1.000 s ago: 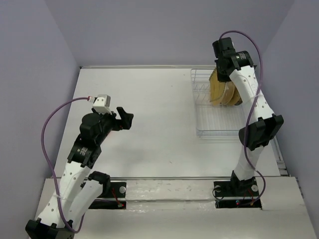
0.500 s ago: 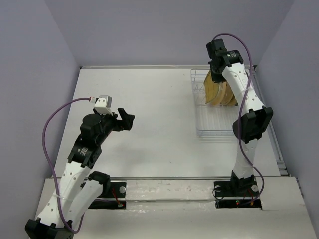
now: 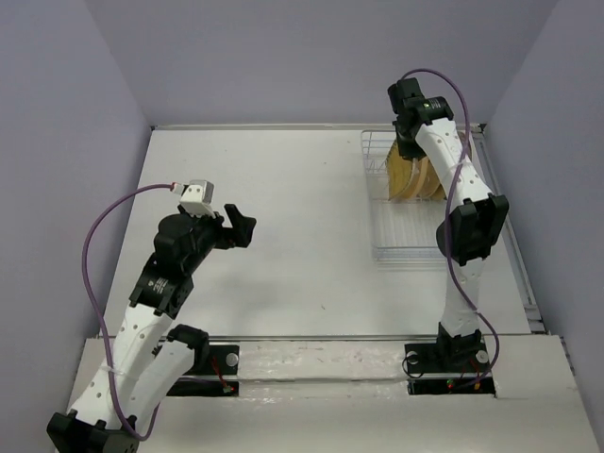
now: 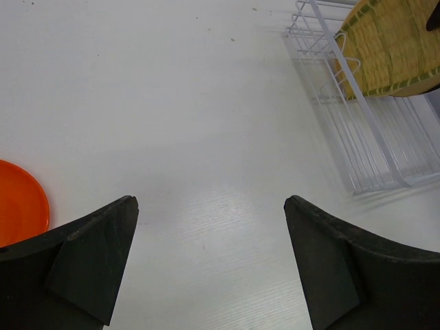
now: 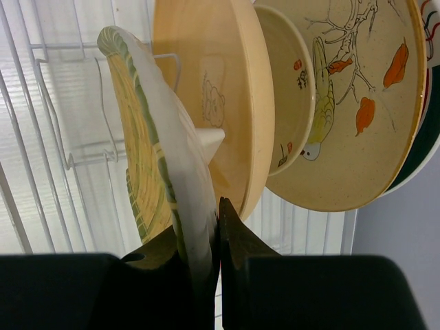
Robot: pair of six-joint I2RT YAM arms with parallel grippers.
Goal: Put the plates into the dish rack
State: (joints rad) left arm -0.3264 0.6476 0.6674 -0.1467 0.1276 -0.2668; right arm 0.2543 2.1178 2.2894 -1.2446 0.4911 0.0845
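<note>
The white wire dish rack (image 3: 406,236) stands at the back right. My right gripper (image 3: 408,142) is above its far end, shut on the rim of the yellow-green woven-look plate (image 5: 141,165), which stands on edge among the tines. Behind that plate stand the orange-tan plate (image 5: 220,89), the small beige floral plate (image 5: 289,89), the cream leaf-print plate (image 5: 357,103) and the white plate with a green-red rim (image 5: 430,137). The small orange-red plate (image 4: 20,203) lies flat on the table, left of my open, empty left gripper (image 4: 210,206), and is hidden in the top view.
The rack's near half (image 4: 364,144) holds nothing. Pale grey-purple walls enclose the table at the back and sides. The left arm (image 3: 179,255) hovers over the table's left-middle, far from the rack.
My right gripper has moved down and slightly left with the woven-look plate, bringing it lower beside the other plates. The left arm has not moved.
</note>
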